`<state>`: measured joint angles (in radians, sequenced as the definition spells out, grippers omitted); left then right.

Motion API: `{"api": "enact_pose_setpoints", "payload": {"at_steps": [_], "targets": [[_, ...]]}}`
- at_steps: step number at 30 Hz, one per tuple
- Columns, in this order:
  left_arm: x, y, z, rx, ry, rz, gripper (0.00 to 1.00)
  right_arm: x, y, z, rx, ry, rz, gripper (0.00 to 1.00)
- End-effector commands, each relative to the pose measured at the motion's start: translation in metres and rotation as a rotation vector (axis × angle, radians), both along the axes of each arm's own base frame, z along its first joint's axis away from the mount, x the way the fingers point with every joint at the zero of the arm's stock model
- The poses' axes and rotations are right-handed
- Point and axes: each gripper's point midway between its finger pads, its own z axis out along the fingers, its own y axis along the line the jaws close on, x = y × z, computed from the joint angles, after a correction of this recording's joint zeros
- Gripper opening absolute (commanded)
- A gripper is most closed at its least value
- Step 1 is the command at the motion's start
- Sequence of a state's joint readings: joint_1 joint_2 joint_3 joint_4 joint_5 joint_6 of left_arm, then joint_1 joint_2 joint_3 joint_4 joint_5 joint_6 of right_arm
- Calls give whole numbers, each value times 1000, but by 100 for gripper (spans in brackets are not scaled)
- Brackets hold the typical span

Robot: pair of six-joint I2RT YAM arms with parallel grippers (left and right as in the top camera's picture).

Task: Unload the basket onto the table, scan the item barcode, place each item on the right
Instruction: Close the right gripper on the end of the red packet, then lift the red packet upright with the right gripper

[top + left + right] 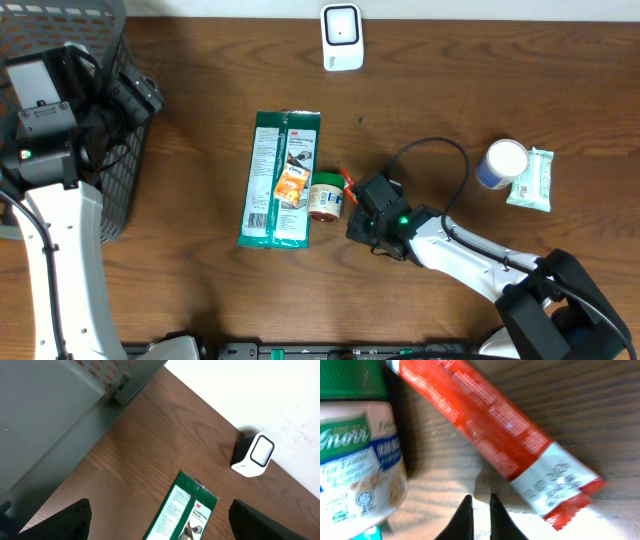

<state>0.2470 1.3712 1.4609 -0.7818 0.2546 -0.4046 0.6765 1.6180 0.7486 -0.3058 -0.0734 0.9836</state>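
We start with the wooden table (190,290). A wire basket (128,170) fills its left end, and the left arm stands beside it, well apart from the goods. The left gripper (161,519) hangs with its fingers spread wide and holds nothing.

Mid-table lies a long green packet (282,178), one end pointing toward the white scanner (342,38) at the far edge. Just right of the packet sits a Knorr jar (325,196), with a red sachet (495,435) beside it.

The right gripper (480,512) is much the nearer one, low over the table just beside both. Its fingertips stand almost together, with only a slit between them and nothing in it.

In the wrist view the tips point at bare wood between the two things. The jar lies ahead to the left and the sachet ahead to the right. The sachet's long axis slants from upper left down to lower right, and its white sealed end is closest to the tips.

We judge the sachet to be the item. If so, the claw must open, shift right and close across that slant.
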Motion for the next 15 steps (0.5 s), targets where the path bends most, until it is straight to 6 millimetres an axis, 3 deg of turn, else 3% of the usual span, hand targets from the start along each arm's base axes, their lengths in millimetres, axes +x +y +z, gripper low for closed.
{"api": "enact_pose_setpoints", "payload": {"at_steps": [1, 6, 15], "targets": [[0, 4, 8, 14, -19, 13, 86, -5, 7, 5, 26, -5, 115, 13], [0, 4, 8, 14, -19, 13, 86, 7, 9, 29, 44, -71, 226, 17], [0, 4, 8, 14, -18, 13, 86, 33, -10, 104, -59, -222, 486, 33]]}}
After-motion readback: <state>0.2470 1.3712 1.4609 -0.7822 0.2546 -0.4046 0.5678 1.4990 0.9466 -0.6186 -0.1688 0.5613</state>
